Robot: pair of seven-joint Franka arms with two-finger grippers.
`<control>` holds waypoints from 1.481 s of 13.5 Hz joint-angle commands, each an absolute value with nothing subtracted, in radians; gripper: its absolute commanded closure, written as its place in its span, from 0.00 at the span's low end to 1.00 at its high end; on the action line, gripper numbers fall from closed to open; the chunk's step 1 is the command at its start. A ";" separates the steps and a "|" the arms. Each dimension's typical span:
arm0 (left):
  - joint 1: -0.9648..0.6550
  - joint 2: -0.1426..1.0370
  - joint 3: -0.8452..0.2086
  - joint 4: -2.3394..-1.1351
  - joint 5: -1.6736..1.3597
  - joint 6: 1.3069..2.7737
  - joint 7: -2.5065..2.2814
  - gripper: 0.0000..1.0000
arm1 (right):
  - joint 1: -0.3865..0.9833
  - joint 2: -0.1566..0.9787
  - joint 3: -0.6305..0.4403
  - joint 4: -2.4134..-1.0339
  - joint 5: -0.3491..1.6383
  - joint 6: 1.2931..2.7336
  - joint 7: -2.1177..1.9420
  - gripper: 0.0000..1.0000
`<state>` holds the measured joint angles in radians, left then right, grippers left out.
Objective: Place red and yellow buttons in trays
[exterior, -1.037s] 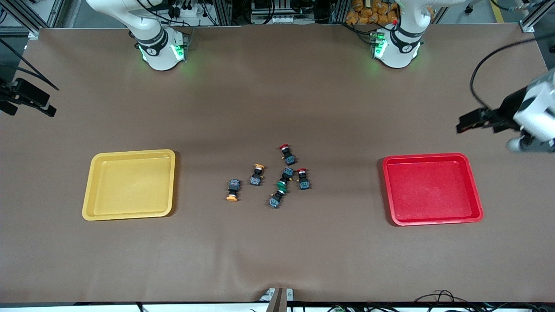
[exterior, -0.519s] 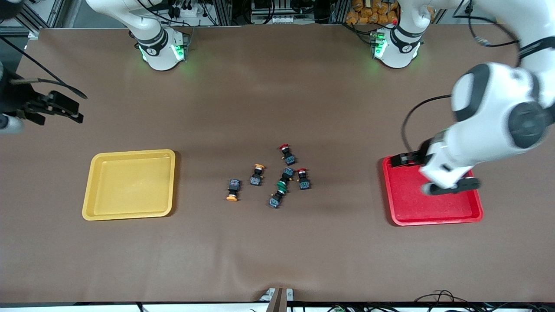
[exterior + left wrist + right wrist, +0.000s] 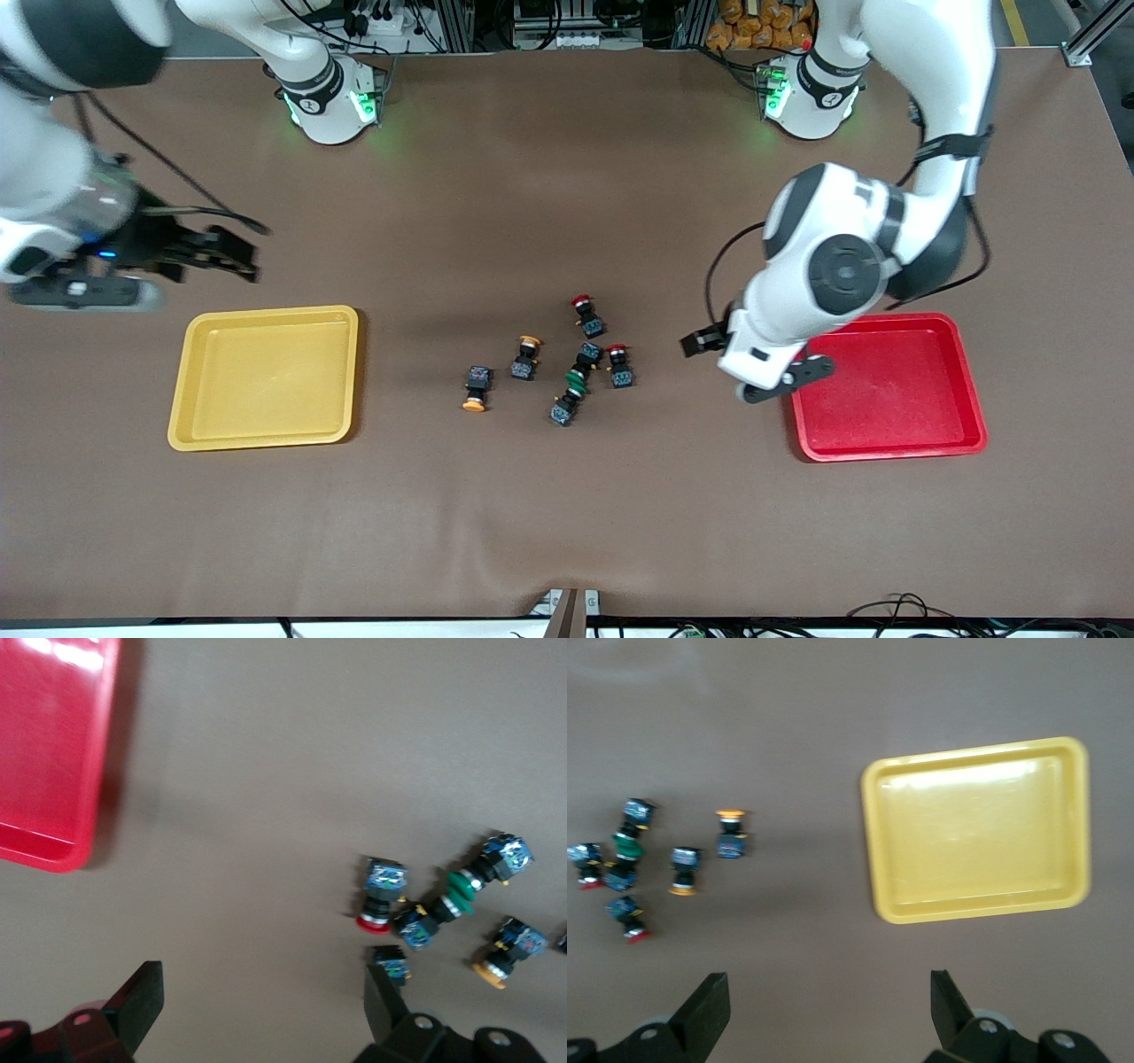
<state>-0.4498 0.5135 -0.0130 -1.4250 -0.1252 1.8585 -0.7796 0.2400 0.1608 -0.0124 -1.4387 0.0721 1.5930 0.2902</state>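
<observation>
While both arms hang over the table, every button lies loose at the middle of the frame.

The left gripper is at centre right of the front view, over bare table just beside the red tray, jaws spread wide and holding nothing; the nearest red button lies toward the frame's centre, apart from it, with the other red button a little higher; the two yellow buttons lie beside the green-capped switches; the right gripper is at upper left of the frame, above the corner of the yellow tray, released and empty, well apart from the buttons; both trays hold nothing.
</observation>
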 commanded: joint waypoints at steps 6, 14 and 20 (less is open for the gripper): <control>-0.567 0.724 -0.002 -1.408 -0.137 2.181 -0.884 0.00 | 0.389 0.380 0.058 -1.505 0.055 1.983 0.644 0.00; -0.620 0.850 0.003 -1.408 -0.130 2.299 -0.882 0.00 | 0.400 0.560 0.069 -1.551 0.017 2.175 0.728 0.00; -0.621 0.864 0.003 -1.407 -0.133 2.312 -0.873 0.69 | 0.449 0.735 0.058 -1.577 -0.017 2.414 0.773 0.00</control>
<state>-0.6172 0.8638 -0.0083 -1.4229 -0.1253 2.3116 -0.8677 0.4343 0.7030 0.0652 -1.5888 0.0266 2.3945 0.7389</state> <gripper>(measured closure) 0.207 0.000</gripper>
